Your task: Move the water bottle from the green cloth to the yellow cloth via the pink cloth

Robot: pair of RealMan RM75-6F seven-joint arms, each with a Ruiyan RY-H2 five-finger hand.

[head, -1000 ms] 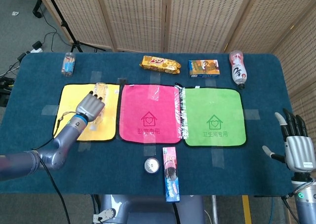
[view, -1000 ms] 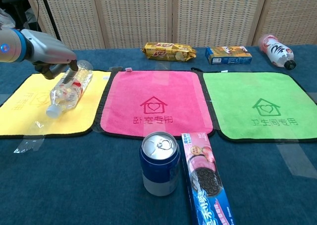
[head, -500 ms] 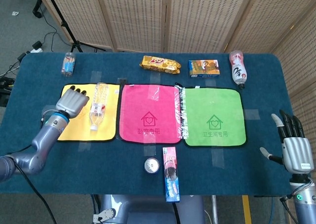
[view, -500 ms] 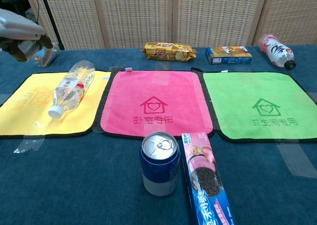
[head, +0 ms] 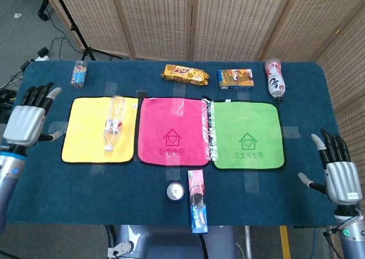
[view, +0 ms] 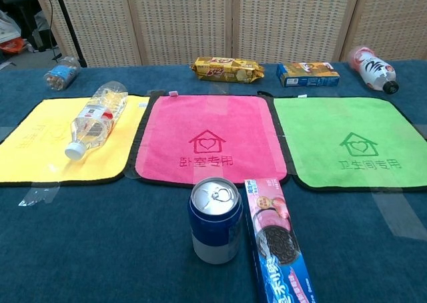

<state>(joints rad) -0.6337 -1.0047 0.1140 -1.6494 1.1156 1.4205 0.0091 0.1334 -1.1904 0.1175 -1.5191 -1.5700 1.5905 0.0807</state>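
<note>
The clear water bottle point(head: 113, 122) lies on its side on the yellow cloth point(head: 85, 130), cap toward the front; the chest view shows the bottle point(view: 97, 119) on the yellow cloth point(view: 40, 149) too. The pink cloth point(head: 171, 130) and green cloth point(head: 248, 134) lie bare to its right. My left hand point(head: 28, 119) hangs open above the table's left side, well clear of the bottle. At the front right corner my right hand point(head: 337, 173) is open and holds nothing. Neither hand shows in the chest view.
Along the far edge lie a small jar point(head: 78, 75), a yellow biscuit pack point(head: 184, 74), a blue box point(head: 235, 78) and a white drink bottle point(head: 275, 79). A can point(head: 175, 191) and a cookie pack point(head: 197, 199) sit near the front.
My left hand has let go of the bottle and drawn back left, off the yellow cloth to above the table's left side. The bottle stays lying on the yellow cloth. The right hand barely moved.
</note>
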